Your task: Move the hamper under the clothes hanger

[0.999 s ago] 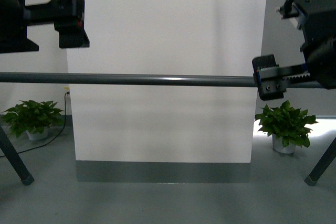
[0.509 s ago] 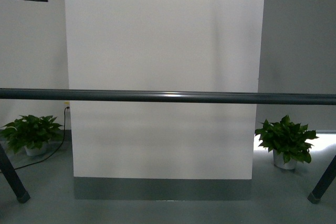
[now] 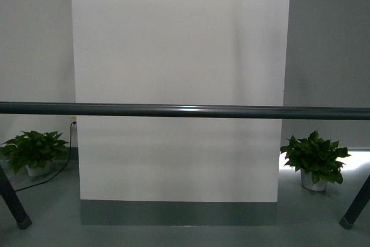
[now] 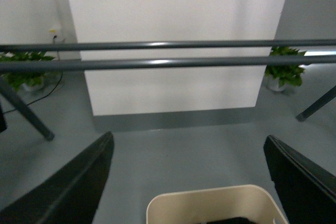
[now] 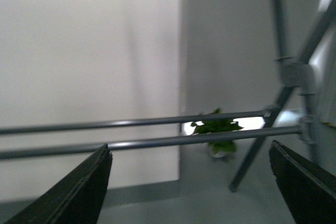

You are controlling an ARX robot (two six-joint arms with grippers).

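The clothes hanger's long dark grey bar crosses the whole front view, with slanted legs at both lower corners. In the left wrist view two of its bars run across, and the beige hamper shows its rounded rim on the grey floor on the near side of the bars. My left gripper is open and empty, well above the hamper. My right gripper is open and empty, facing the hanger's bars and its leg joint. Neither gripper shows in the front view.
A wide white panel with a grey base strip stands behind the hanger. Potted green plants sit on the floor at the left and right. A black cable runs to a wall socket at the left.
Both arms have risen out of the front view: they showed at the upper corners a second ago. The bar and the plants now sit lower in the front view.
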